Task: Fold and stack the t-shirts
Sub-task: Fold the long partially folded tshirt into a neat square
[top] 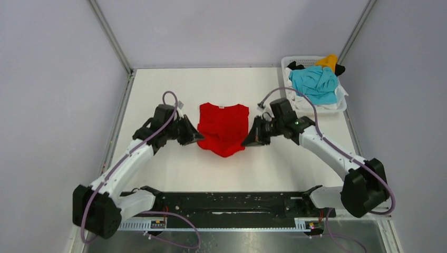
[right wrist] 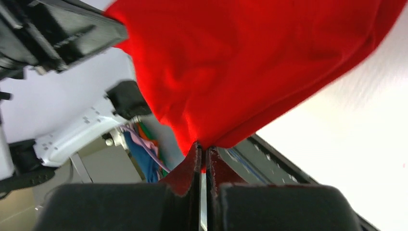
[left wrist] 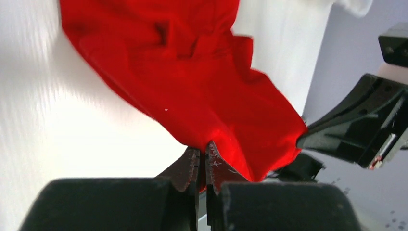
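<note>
The red t-shirt [top: 223, 127] lies in the middle of the table, collar end far, its near half lifted and sagging between my two grippers. My left gripper [top: 198, 138] is shut on its near left edge; in the left wrist view the cloth [left wrist: 192, 82] is pinched between the fingertips [left wrist: 191, 159]. My right gripper [top: 246, 141] is shut on the near right edge; in the right wrist view the cloth [right wrist: 240, 62] hangs from the closed fingertips [right wrist: 216, 161]. Turquoise [top: 315, 83], yellow-orange [top: 329, 61] and black [top: 295, 66] t-shirts sit in the basket.
The white plastic basket [top: 337, 105] stands at the far right corner of the table [top: 174, 168]. A black rail [top: 232, 203] runs along the near edge between the arm bases. Grey walls close the left, far and right sides.
</note>
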